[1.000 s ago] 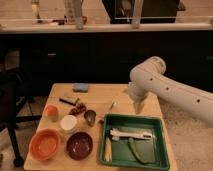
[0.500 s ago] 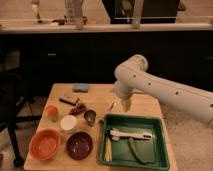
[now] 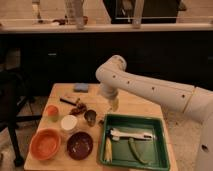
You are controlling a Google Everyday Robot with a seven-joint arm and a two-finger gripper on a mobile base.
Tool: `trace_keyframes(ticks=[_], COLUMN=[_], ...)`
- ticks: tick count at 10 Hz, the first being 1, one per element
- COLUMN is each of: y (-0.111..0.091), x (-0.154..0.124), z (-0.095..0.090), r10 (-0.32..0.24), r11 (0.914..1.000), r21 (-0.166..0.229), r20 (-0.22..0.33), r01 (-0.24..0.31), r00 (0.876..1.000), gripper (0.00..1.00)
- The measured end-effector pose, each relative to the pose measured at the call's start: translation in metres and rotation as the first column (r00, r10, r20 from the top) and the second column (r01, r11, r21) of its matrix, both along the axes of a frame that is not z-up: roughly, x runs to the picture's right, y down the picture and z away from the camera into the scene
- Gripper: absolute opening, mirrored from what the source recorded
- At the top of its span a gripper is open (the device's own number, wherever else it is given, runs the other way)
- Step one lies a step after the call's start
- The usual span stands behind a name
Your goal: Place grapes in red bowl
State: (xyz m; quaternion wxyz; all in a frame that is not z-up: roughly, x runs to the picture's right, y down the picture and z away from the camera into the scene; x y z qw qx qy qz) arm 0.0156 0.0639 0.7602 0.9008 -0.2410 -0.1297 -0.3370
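Grapes (image 3: 78,109) lie on the surface (image 3: 57,93) just beside the metal cup (image 3: 90,116), apart from the red bowl (image 3: 45,144). I see the pincer (image 3: 114,105) open and empty, hovering near the green tray's (image 3: 145,118) far edge.

a wooden table (image 3: 136,108) stands on a pale speckled floor (image 3: 177,131). behind it, a dark cabinet front (image 3: 55,60) runs under a light counter (image 3: 150,26). a black chair (image 3: 11,107) sits at left. the light is dim and warm.

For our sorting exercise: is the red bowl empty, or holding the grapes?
Empty: the red bowl shows only its red inside; the grapes lie on the table, and the gripper hangs just behind the green tray.
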Motion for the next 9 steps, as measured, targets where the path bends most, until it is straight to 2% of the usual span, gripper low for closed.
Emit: trace_keyframes(ticks=[6,7,9], y=[0.0,-0.001,-0.007], x=[0.0,-0.002,-0.025], z=[0.001,0.004,0.024], r10=[0.004,0.002,-0.032], r11=[1.0,1.0,0.9994], r21=[0.0,-0.002,-0.015], r20=[0.0,0.0,0.015], r01=[-0.004,-0.002,0.032], r00=[1.0,1.0,0.999], gripper=[0.8,0.8,0.8])
